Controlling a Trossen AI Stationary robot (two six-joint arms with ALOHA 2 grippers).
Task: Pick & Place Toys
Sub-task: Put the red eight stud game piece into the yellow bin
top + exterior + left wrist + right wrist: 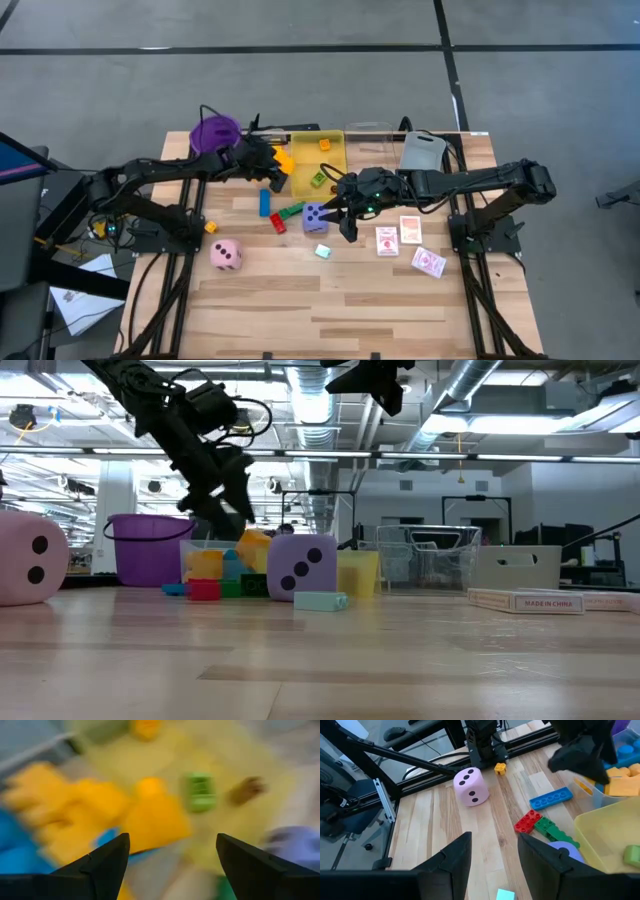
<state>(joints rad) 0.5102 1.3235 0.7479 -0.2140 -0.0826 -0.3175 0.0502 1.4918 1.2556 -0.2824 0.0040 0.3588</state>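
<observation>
Wooden slat table (300,300) in an open workshop, toys loose about its centre. Left gripper (268,160) at the yellow tray (336,165), on the edge facing the purple cup (215,131), just beside a cluster of yellow blocks (283,160). Its fingers (107,865) wide apart, clamped on nothing, blocks ahead of the gap rather than within it. Right gripper (345,208) just beside the purple die (314,217), fingers (452,862) likewise spread and empty. Pink die (226,254) well apart toward the left arm's side, cards (410,230) on the right arm's side, blue block (264,203) between cup and purple die. Step in hand, as judged: approach to a pick, no toy yet gripped by either arm. Next move likely calling for a descent squarely over one loose red or blue brick, neighbours kept outside the gap, then closure. For the right arm, a still hold high above the table with a partial opening kept. Shown by the low view alone: right gripper (372,378) high above the table, not at die level as suggested from overhead. Also left gripper (232,518) low over a yellow block (253,547), contact not determinable.
</observation>
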